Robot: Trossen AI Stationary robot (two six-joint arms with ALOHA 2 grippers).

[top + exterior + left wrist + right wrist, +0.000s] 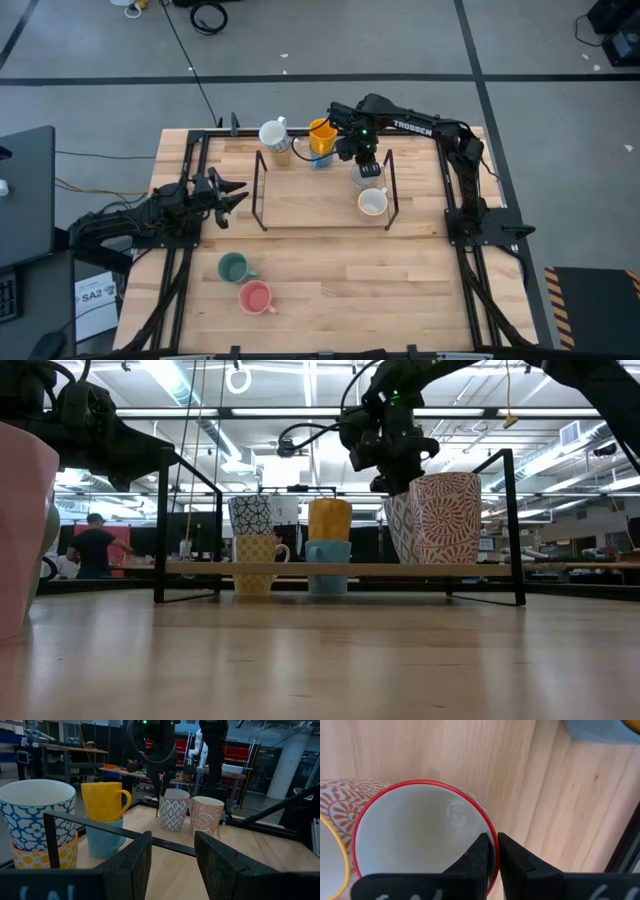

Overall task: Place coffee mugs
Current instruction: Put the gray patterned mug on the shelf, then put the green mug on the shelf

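My right gripper (pixel 364 160) reaches down from the far side and is shut on a grey-patterned mug with a red rim (pixel 420 840), inside the black wire frame (pixel 259 190). A red-patterned cream mug (pixel 372 202) stands right beside it. At the far edge an orange mug (pixel 322 135) sits stacked in a blue one, and a blue-and-white mug (pixel 274 134) sits in a yellow-patterned one (pixel 45 857). A green mug (pixel 233 267) and a pink mug (pixel 256 297) stand on the near part of the table. My left gripper (pixel 236 193) waits open left of the frame. My right gripper holds the grey-patterned mug by its red rim (pixel 493 836), one finger (pixel 481 854) inside the mug and the other (pixel 514 860) outside. The fingers come from above, pointing down. The mug (pixel 173 810) is upright, its base on the frame's raised board.
The frame's uprights (pixel 515 525) stand close to the held mug on the right. Arm mounts and rails line the table's left and right edges. Bare wood lies between the frame and the near edge (pixel 400 290). A person (pixel 92 545) is far back in the room.
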